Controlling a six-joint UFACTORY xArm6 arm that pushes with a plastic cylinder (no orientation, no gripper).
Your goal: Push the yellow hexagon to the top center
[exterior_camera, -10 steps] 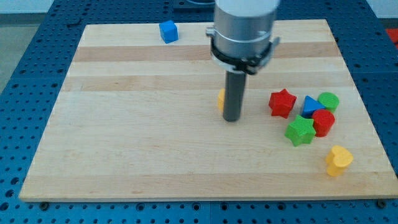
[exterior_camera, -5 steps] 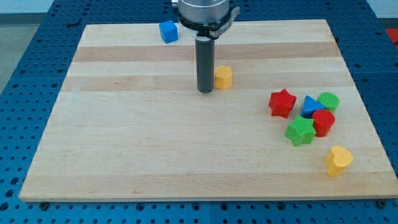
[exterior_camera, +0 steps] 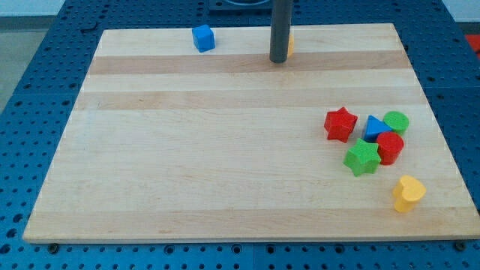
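Your rod stands near the view's top edge of the wooden board (exterior_camera: 225,172), a little to the right of centre, with my tip (exterior_camera: 279,61) resting on the board surface. The yellow hexagon (exterior_camera: 290,46) sits directly behind the rod, on its right side; only a thin yellow sliver shows past the rod, so you cannot tell whether tip and block are touching or merely just beside each other. No jaws exist on this rig, so there is nothing to spread or pinch; all contact is made by the side of the rod. Judge the hexagon as a small, rigid, light block that slides readily on the smooth wood and may rotate if you press off its centre. Apply the tip to the middle of a flat face, not to a corner, and push slowly. The block appears already close to the top centre, so any remaining correction is likely small, with a risk of pushing it off the board's top edge. Well apart at the top left is the blue cube (exterior_camera: 202,37). At the right, the red star (exterior_camera: 340,124), blue triangle (exterior_camera: 374,127), green cylinder (exterior_camera: 396,121), red cylinder (exterior_camera: 390,147) and green star (exterior_camera: 362,158) form a cluster, with the yellow heart (exterior_camera: 409,193) below it.
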